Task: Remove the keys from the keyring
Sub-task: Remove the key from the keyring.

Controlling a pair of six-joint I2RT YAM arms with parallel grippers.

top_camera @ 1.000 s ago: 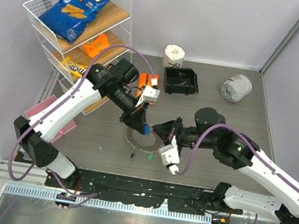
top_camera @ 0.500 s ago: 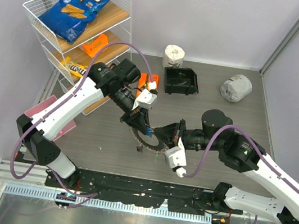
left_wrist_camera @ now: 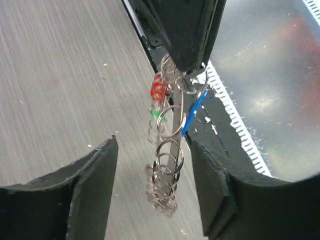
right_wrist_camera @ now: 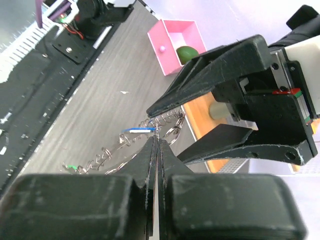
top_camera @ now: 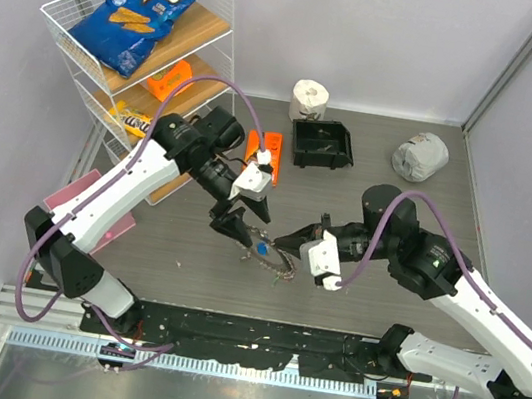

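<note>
The keyring [top_camera: 275, 260] hangs off the table as a frilly loop of small rings, pinched at its top by my right gripper [top_camera: 287, 239], which is shut on it. In the right wrist view the shut fingertips [right_wrist_camera: 156, 148] clamp the keyring [right_wrist_camera: 165, 122], with a blue key [right_wrist_camera: 139, 130] sticking out sideways. My left gripper [top_camera: 241, 232] is open and straddles the hanging keyring [left_wrist_camera: 167, 165] without touching it. Red-headed [left_wrist_camera: 158, 90], green-headed [left_wrist_camera: 156, 114] and blue [left_wrist_camera: 195, 112] keys dangle on the ring below the right gripper's tip.
A wire shelf [top_camera: 66, 26] with a Doritos bag [top_camera: 140, 2] stands at back left. An orange object [top_camera: 271, 146], a black bin [top_camera: 321, 144], a paper roll [top_camera: 310, 95] and a grey wad [top_camera: 421, 155] sit behind. A pink bin [top_camera: 69, 197] lies left.
My left gripper has opened and let go of what it held at the ring. The right gripper still holds the keyring up off the table.
</note>
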